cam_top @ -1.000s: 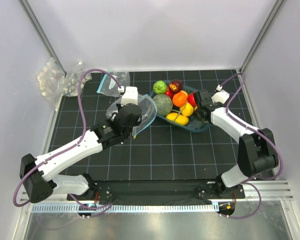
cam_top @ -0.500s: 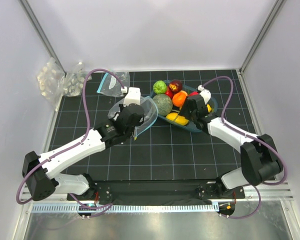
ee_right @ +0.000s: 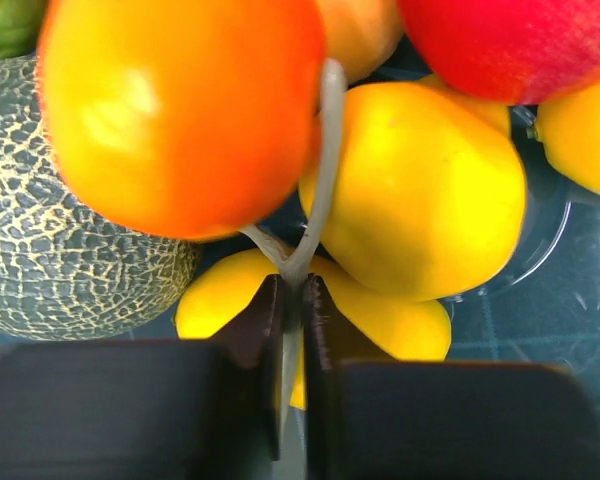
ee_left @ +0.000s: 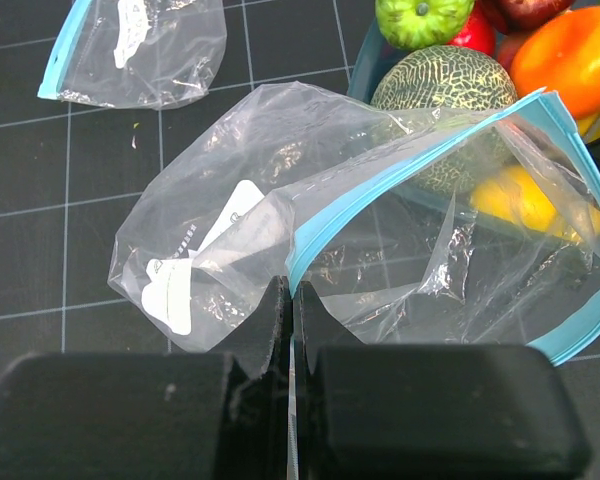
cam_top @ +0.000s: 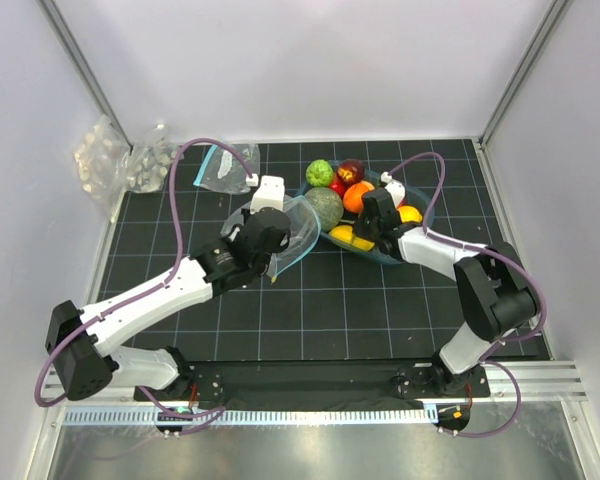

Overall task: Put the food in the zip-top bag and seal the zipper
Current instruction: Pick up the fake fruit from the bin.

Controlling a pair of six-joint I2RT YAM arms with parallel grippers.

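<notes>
The clear zip-top bag [ee_left: 380,230] lies beside the fruit tray with its mouth gaping. My left gripper [ee_left: 291,290] is shut on its teal zipper [ee_left: 400,170] edge; in the top view the left gripper [cam_top: 273,262] sits at the near side of the bag [cam_top: 290,228]. The food is piled in a dark teal tray [cam_top: 400,255]: melon [cam_top: 327,207], green ball [cam_top: 320,173], orange fruit [cam_top: 359,196], yellow lemons [cam_top: 342,235]. My right gripper [ee_right: 292,285] is shut on a thin grey stalk [ee_right: 325,170] running up against the orange fruit [ee_right: 180,110], with a lemon [ee_right: 420,190] to its right.
A second, flat clear bag [cam_top: 220,165] lies at the back left of the black grid mat. Clear packs of white lumps [cam_top: 110,160] sit beyond the mat's left corner. White walls close in the back and both sides.
My right gripper has swung left over the tray to the orange fruit and closed on the grey stalk. My left gripper still holds the bag's edge, almost unmoved.
</notes>
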